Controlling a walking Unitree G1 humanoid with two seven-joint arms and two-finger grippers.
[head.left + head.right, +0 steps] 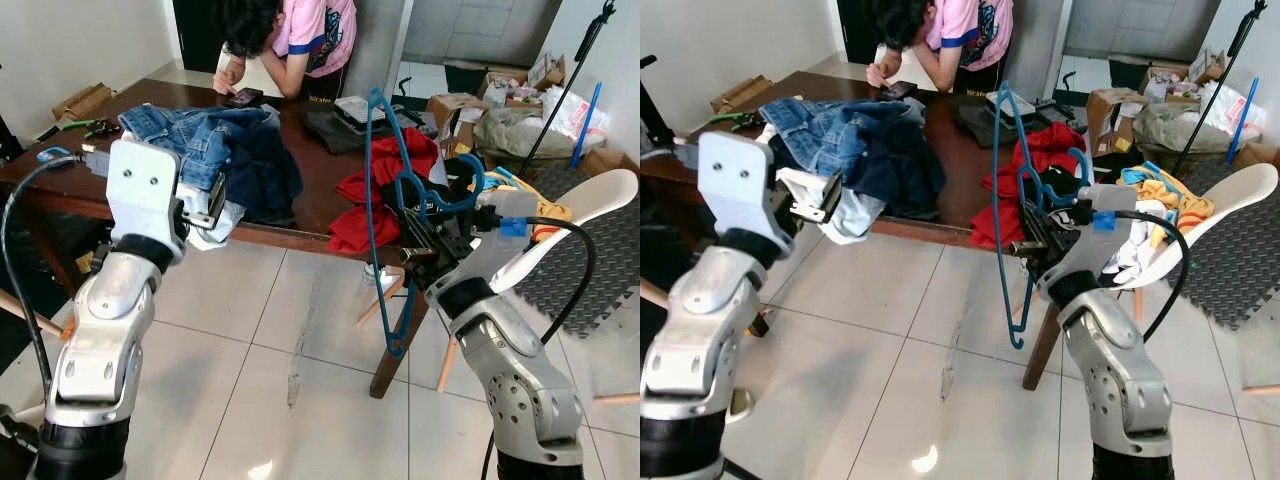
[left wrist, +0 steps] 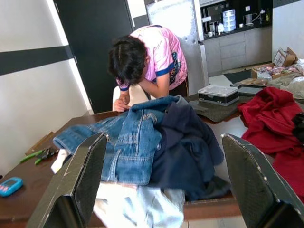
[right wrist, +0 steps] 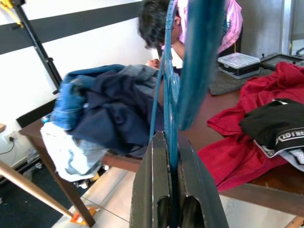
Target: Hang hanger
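Dark wooden worktop [image 1: 320,165] ahead, piled with denim and navy clothes [image 1: 225,150] and a red garment [image 1: 385,185]; person [image 1: 295,35] leaning over its far edge. Blue hanger [image 1: 385,215] held off the worktop's near edge, long axis near vertical, hook curling toward the white chair [image 1: 590,205]. Right gripper [image 3: 171,190] fingers clamped on the hanger's rod. Left gripper [image 2: 166,185] fingers spread, empty, facing the clothes pile. No rail seen to hang on.
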